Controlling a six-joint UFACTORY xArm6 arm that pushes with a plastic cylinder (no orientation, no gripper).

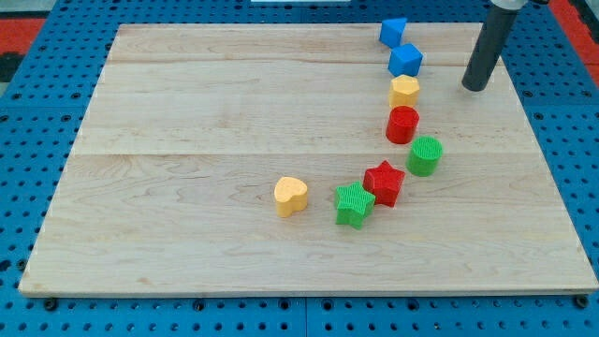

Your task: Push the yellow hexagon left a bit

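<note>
One rod cut off at top | my tip point(475, 87) right of yellow hexagon point(404, 91), apart

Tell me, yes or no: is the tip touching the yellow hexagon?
No. My tip stands apart to the view's right of the yellow hexagon, with bare wood between them.

The wooden board point(234, 140) carries eight blocks in all: two blue, two yellow, two red and two green. By shape, these are a blue cube point(393, 31) and a blue block point(405, 61), a yellow hexagon point(404, 91) and a yellow heart point(291, 197), a red cylinder point(402, 124) and a red star point(384, 183), a green cylinder point(425, 155) and a green star point(354, 205). One dark rod stands at the board's 2 o'clock edge, ending in one tip point(475, 87).
</note>
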